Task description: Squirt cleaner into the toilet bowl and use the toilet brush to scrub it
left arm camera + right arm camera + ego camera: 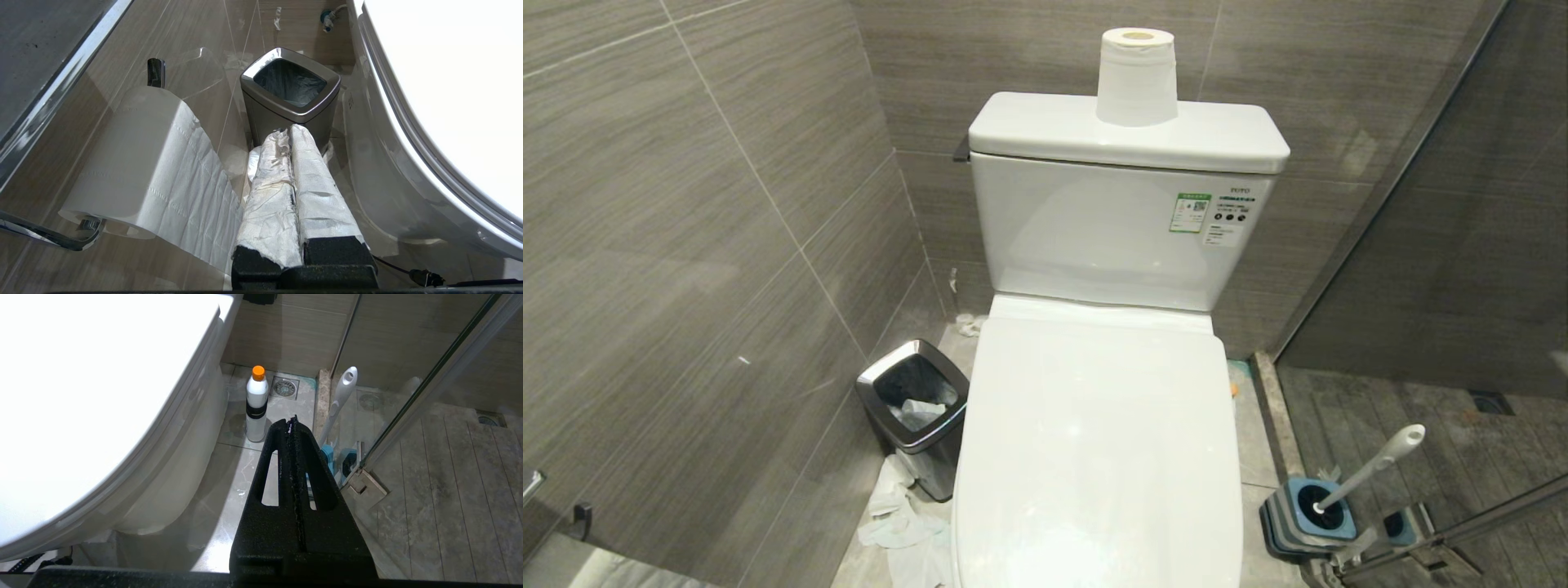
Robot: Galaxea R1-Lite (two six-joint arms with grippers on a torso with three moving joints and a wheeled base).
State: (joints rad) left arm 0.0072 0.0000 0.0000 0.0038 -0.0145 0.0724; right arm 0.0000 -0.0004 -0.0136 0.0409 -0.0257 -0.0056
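The white toilet fills the middle of the head view with its lid (pixel 1094 441) down, so the toilet bowl is hidden. The toilet brush (pixel 1372 469) leans in its blue-and-grey holder (pixel 1311 513) on the floor to the toilet's right. The cleaner (pixel 256 405), a white bottle with an orange cap, stands upright on the floor beside the toilet's base. My left gripper (pixel 289 131), its fingers wrapped in white cloth, is shut and empty low beside the toilet's left flank. My right gripper (pixel 291 421) is shut and empty low on the toilet's right, short of the bottle and the brush handle (pixel 339 401).
A steel-rimmed trash bin (pixel 915 412) stands left of the toilet, with crumpled paper (pixel 894 518) on the floor by it. A paper roll (pixel 1136 77) sits on the tank. A wall-mounted paper roll (pixel 135 163) hangs near my left gripper. A glass shower partition (pixel 425 392) closes the right.
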